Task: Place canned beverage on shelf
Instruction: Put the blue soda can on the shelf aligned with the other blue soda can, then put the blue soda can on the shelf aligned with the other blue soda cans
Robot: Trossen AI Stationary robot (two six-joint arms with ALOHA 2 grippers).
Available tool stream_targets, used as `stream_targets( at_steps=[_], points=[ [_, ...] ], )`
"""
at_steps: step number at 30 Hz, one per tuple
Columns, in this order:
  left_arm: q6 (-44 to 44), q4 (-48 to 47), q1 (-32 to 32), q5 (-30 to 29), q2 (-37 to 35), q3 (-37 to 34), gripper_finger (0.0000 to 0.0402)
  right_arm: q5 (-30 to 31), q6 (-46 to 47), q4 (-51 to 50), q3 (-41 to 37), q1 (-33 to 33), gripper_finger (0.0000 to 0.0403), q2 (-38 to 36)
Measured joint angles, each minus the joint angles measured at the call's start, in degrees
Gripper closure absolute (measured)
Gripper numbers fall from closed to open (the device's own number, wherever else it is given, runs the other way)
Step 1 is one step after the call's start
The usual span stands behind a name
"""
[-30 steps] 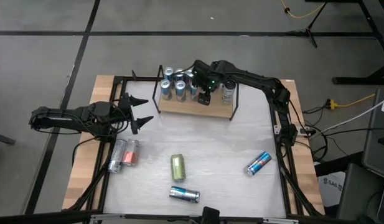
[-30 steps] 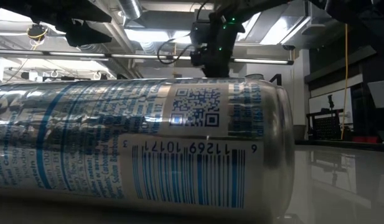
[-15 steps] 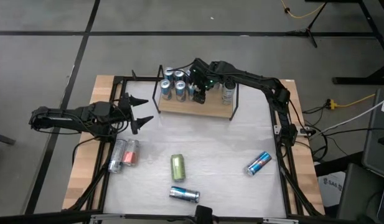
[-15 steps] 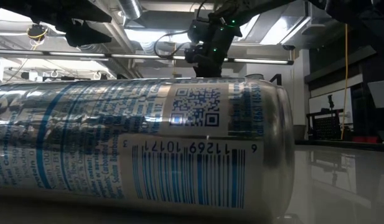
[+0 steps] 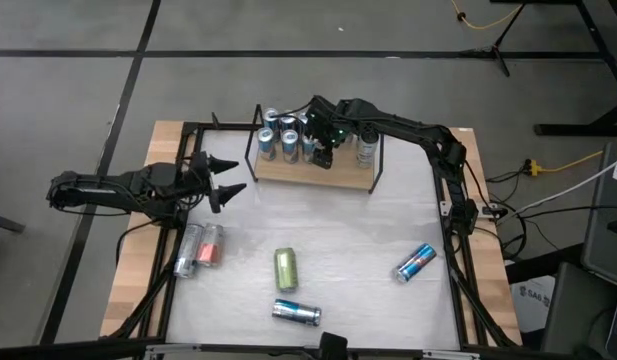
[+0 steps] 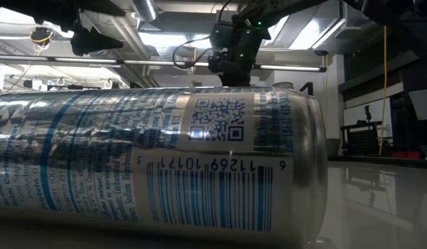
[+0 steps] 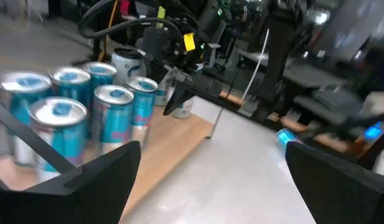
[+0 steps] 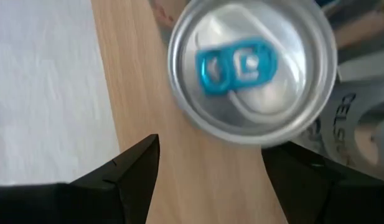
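The shelf (image 5: 333, 178), a light wooden board with black wire ends, stands at the table's far middle. Several teal-topped cans (image 5: 286, 140) stand on its left part, and more cans stand near its right end. My right gripper (image 5: 324, 152) hangs open over the board, right of the can group, fingers pointing down. Its wrist view shows a standing can's top with a blue tab (image 8: 251, 68) just ahead of the spread fingers (image 8: 210, 146), apart from them. My left gripper (image 5: 231, 176) is open and empty at the table's left side.
Loose cans lie on the white table: a green one (image 5: 286, 268), a silver-blue one (image 5: 296, 313) that fills the low view (image 6: 151, 159), a blue-red one (image 5: 416, 262) and two pink-silver ones (image 5: 201, 248). The board is bare between my right gripper and the cans near its right end.
My right gripper has shifted slightly over the shelf toward the table's left edge, nearer the can group.
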Motion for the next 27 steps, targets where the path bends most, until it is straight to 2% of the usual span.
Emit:
stream_targets(
  at_steps=[6, 16, 27],
  points=[
    [-5.7, 0.1, 0.0, 1.4, 0.0, 1.7, 0.0006, 0.9, 0.2, -2.4, 0.0, 1.1, 0.0132, -1.6],
    [-7.5, -0.3, 0.0, 3.8, 1.1, 1.8, 0.0006, 3.8, 3.9, -5.7, 0.0, 4.5, 0.0132, -5.7],
    [-7.1, -0.3, 0.0, 4.8, 1.6, 1.8, 0.0006, 4.2, 14.0, -10.9, 0.1, 13.5, 0.0132, -8.3]
  ],
)
